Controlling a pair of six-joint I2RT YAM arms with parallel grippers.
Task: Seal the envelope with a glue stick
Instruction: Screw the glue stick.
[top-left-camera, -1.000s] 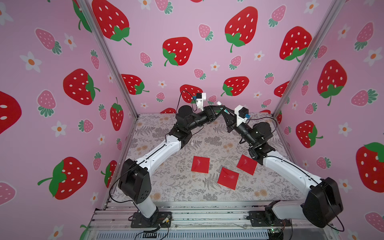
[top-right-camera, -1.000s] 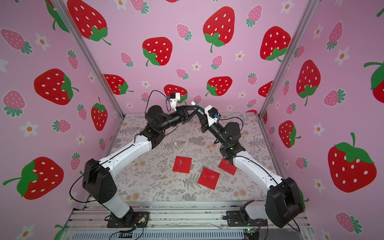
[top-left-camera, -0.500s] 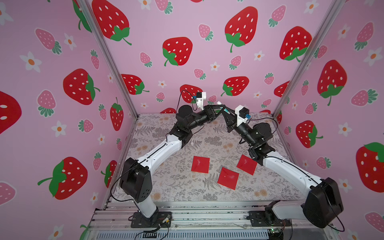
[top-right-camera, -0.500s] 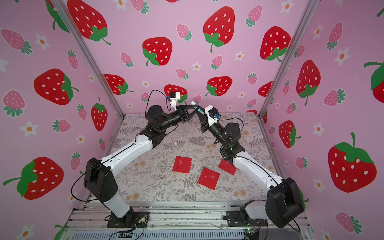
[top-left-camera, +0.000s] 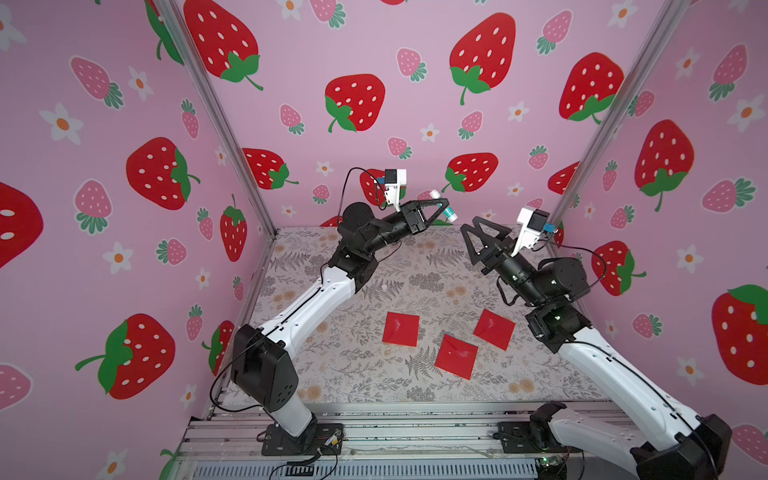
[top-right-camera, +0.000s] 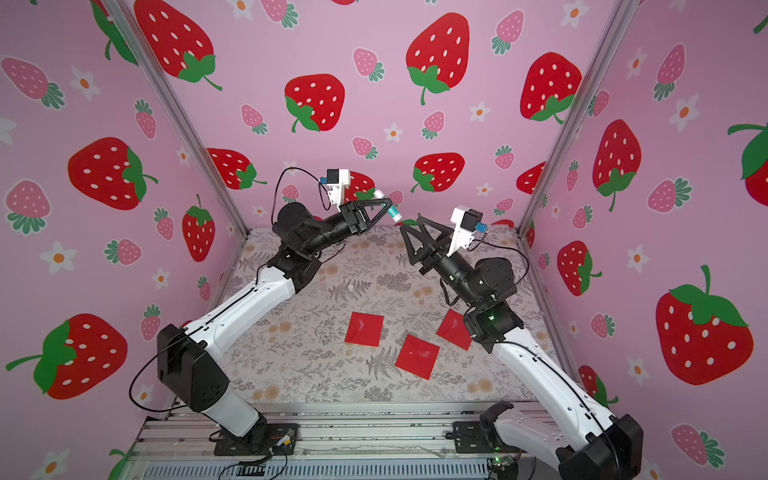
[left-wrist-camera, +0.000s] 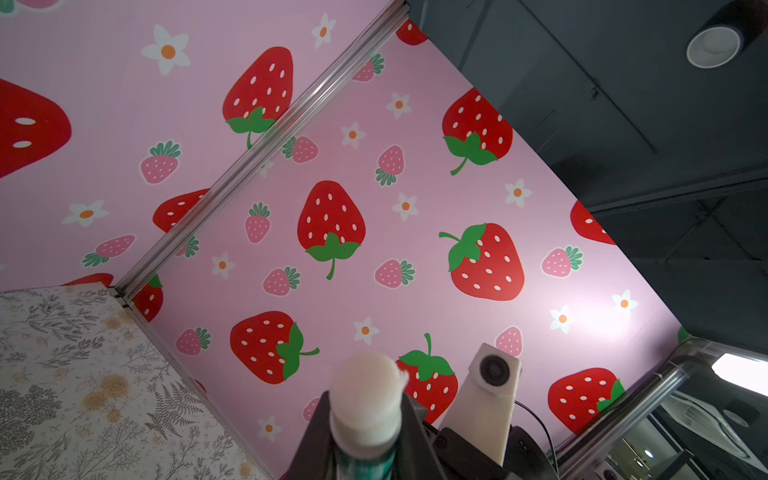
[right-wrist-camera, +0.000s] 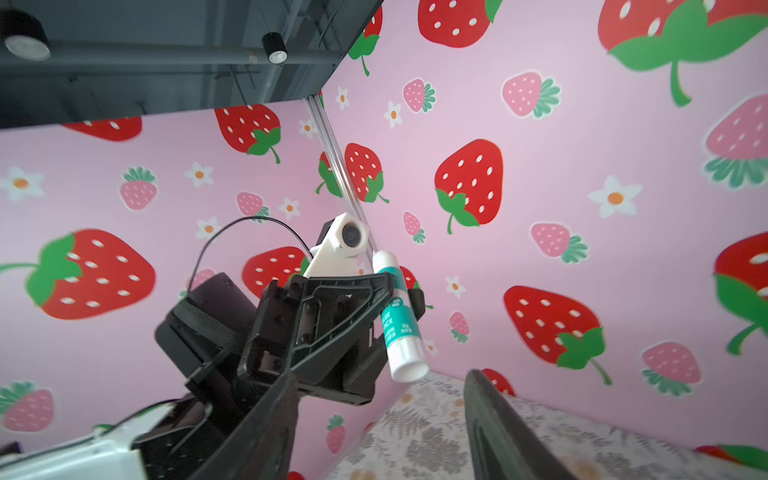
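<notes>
1. The left pincer (top-left-camera: 446, 208) is clamped across the glue stick (top-left-camera: 444, 205). It holds the stick high in the air above the middle of the table's back edge.
2. The stick's long axis runs steeply aslant. One white end points up toward the back wall and the other points down toward the right arm, with the teal band sitting between the jaws.
3. The right pincer (top-left-camera: 478, 227) has its jaws apart with nothing between them. It points upward, just beside and a little below the stick's lower end, without touching it.
4. The stick's upper end looks rounded and white; whether that is a cap or bare glue cannot be told.
5. Three red envelopes (top-left-camera: 401, 329) (top-left-camera: 456, 356) (top-left-camera: 494, 329) lie flat on the table (top-left-camera: 332, 365). They sit nearer its front edge, spread from the middle toward the right edge, far below the stick. Whether their flaps are open cannot be told.
6. Judgement: the stick must travel down and forward, and the left arm already carries it. The envelope nearest the left edge looks the easiest target.
7. Judgement: the open right pincer sits close to the stick's way down. The right arm's elbow is well clear of the envelope nearest the right edge.
8. A small white speck (top-left-camera: 384, 287) lies on the table between the arms, too small to identify.
</notes>
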